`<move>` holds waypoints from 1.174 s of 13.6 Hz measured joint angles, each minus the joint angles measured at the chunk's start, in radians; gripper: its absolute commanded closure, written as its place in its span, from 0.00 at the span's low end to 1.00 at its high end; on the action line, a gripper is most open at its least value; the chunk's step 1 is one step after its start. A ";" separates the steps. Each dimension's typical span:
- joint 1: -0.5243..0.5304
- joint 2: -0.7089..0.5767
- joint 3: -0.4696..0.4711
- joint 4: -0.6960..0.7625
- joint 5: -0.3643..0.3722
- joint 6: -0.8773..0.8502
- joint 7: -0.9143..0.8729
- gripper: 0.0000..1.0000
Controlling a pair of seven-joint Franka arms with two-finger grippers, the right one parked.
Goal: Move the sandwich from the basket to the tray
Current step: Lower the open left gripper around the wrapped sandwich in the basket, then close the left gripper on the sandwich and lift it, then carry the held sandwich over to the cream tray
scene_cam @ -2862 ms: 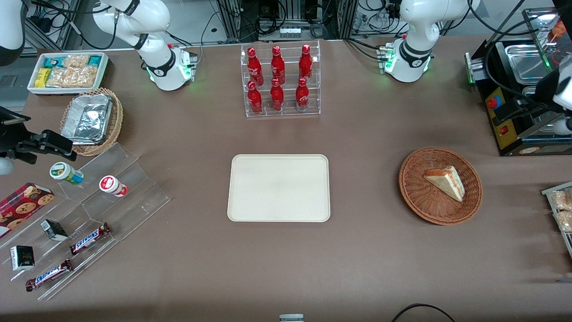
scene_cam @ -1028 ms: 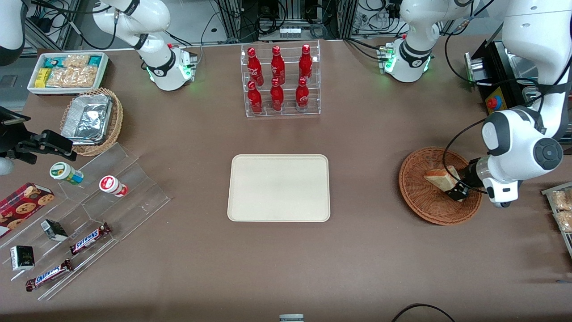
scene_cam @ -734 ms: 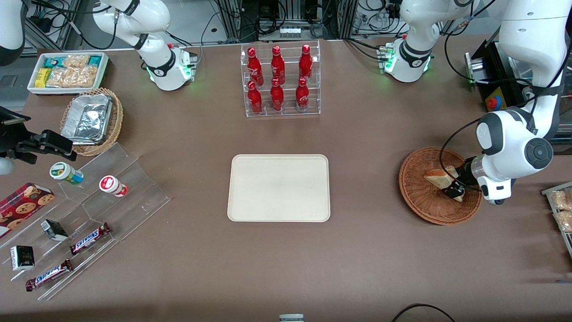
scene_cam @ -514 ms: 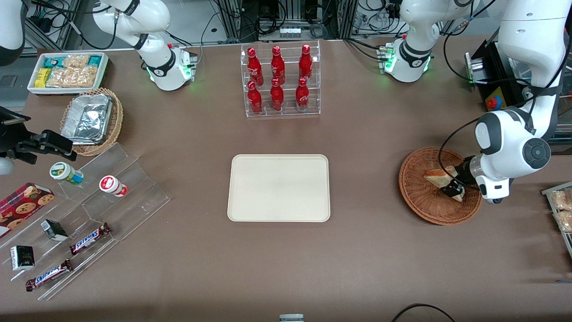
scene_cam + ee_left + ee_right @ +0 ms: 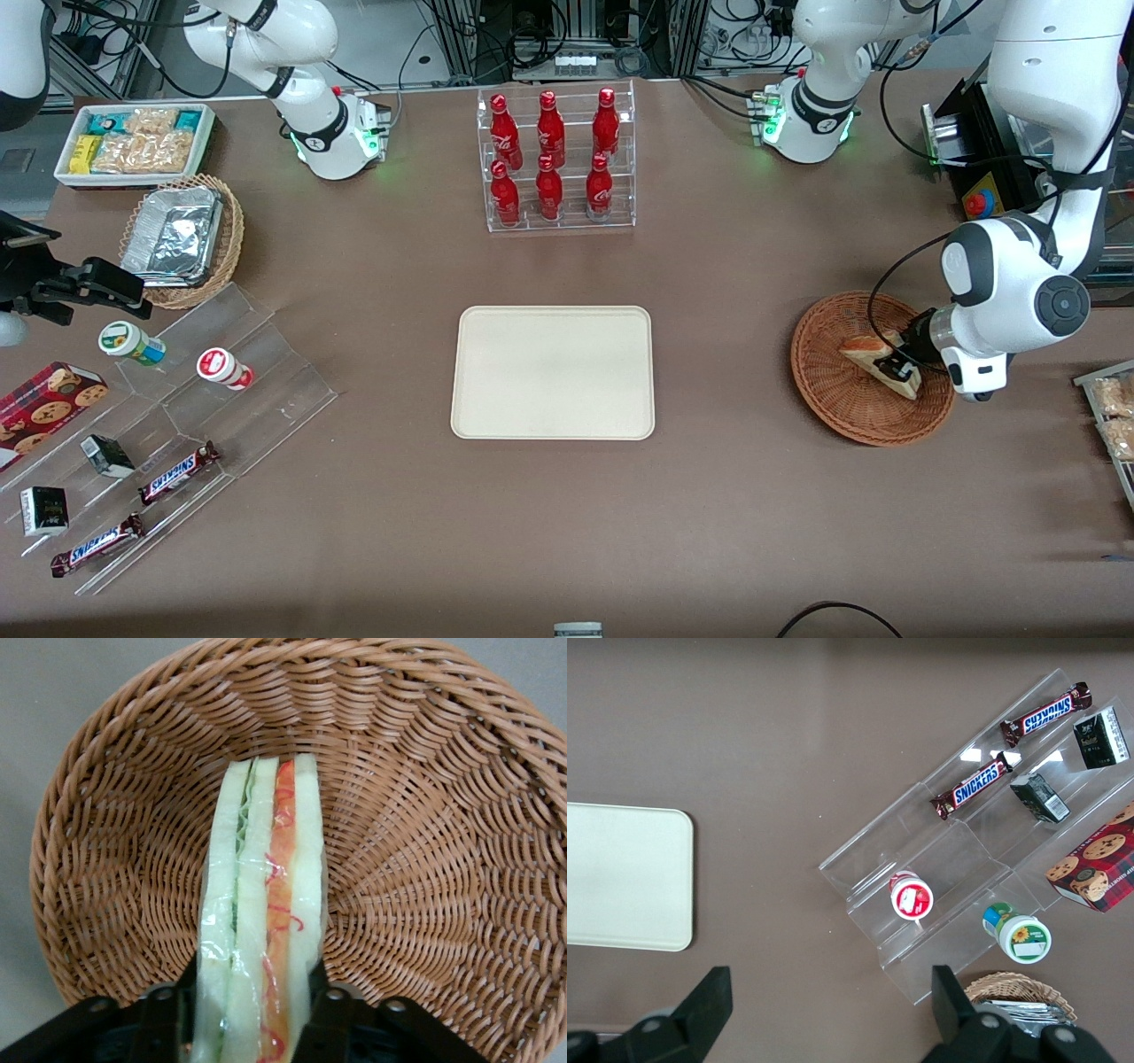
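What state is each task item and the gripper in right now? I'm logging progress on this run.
sandwich: on edge in the basket, between the fingers.
basket: on the table, holding the sandwich.
tray: bare, nothing on it.
gripper: down in the basket, shut on the sandwich.

You're in what looks like a robotics lab: white robot arm bases (image 5: 337,142) bolted to the brown table (image 5: 567,514), tangled black cables (image 5: 567,35) along the frame's top.

White rounded arm (image 5: 1019,275) with grey joint caps, black cable, black gripper (image 5: 897,361).
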State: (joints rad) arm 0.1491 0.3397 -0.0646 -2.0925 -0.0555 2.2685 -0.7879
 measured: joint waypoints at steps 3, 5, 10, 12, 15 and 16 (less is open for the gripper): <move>0.000 -0.008 0.000 0.014 0.000 -0.046 0.001 0.78; 0.000 -0.039 0.000 0.042 0.009 -0.117 0.013 0.77; -0.052 -0.192 -0.015 0.211 0.076 -0.441 0.059 0.77; -0.130 -0.237 -0.021 0.267 0.076 -0.509 0.059 0.77; -0.277 -0.252 -0.026 0.326 0.076 -0.538 0.053 0.76; -0.329 -0.249 -0.027 0.337 0.076 -0.533 0.048 0.76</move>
State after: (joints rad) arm -0.1802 0.0906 -0.0919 -1.7554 0.0201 1.7356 -0.7399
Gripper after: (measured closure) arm 0.753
